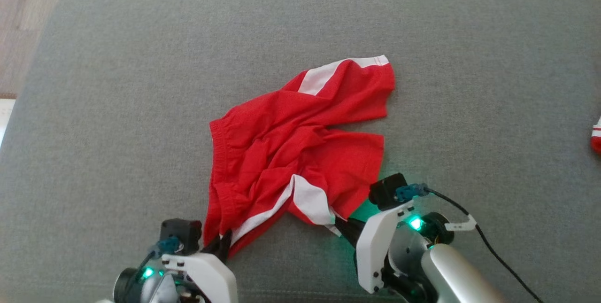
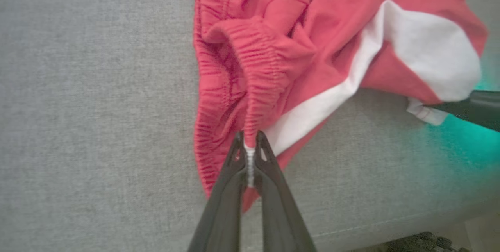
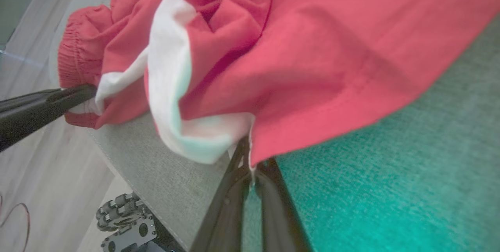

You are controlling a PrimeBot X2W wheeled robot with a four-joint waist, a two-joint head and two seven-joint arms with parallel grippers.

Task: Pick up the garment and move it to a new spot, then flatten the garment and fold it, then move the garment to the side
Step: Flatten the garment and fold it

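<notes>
The garment (image 1: 291, 148) is a pair of red shorts with white side panels, lying crumpled in the middle of the grey cushion (image 1: 117, 82). My left gripper (image 1: 224, 243) is shut on the elastic waistband corner at the garment's near left; the pinched waistband (image 2: 258, 80) shows between the dark fingers of the left gripper (image 2: 250, 154) in the left wrist view. My right gripper (image 1: 339, 224) is shut on the hem beside the white panel at the near right. Seen from the right wrist, the right gripper (image 3: 250, 162) has the hem (image 3: 234, 131) clamped, and the left gripper's fingers (image 3: 47, 103) enter from the left.
A small red and white item (image 1: 596, 136) lies at the cushion's far right edge. Wooden floor (image 1: 23, 21) runs beyond the cushion's left side. The cushion's near edge (image 3: 156, 181) is close under both grippers, with a wheeled base (image 3: 125, 220) below it.
</notes>
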